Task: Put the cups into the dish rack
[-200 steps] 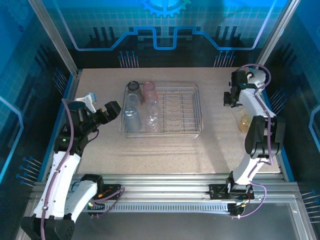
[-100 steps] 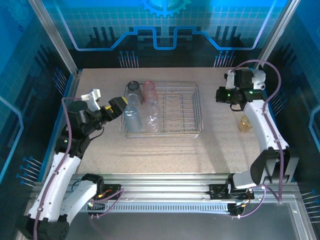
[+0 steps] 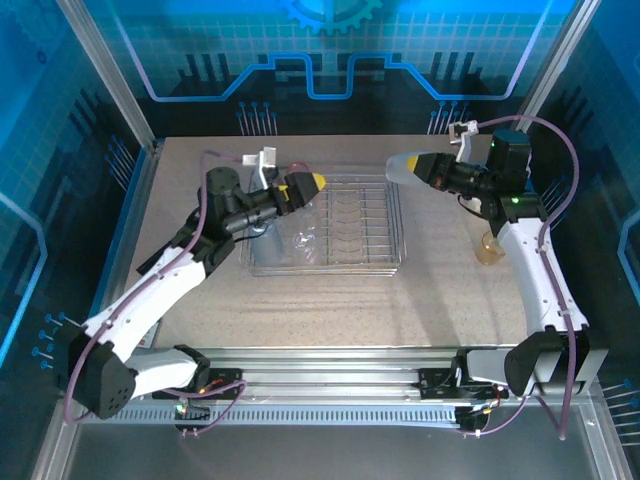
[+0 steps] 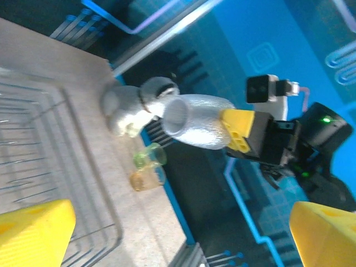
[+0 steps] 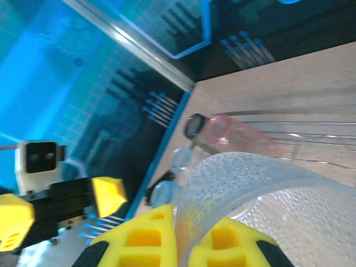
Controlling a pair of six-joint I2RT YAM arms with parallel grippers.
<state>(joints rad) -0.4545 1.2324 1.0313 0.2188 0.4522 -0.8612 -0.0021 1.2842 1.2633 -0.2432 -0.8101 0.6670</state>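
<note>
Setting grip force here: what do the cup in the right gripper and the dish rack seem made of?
The cup: likely clear plastic, translucent with a pebbled surface. The dish rack: probably metal wire, thin silvery glossy rods.

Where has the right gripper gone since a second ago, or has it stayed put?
Yes, it moved. From above, the right gripper, holding a clear cup, swung left toward the dish rack's far right corner.

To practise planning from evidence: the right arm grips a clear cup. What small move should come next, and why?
Probably ease the right gripper left at this height, to pass the cup to the left gripper. It pinches the clear cup by its rim, cup sideways near the rack's far right corner, and the open left gripper faces it.
</note>
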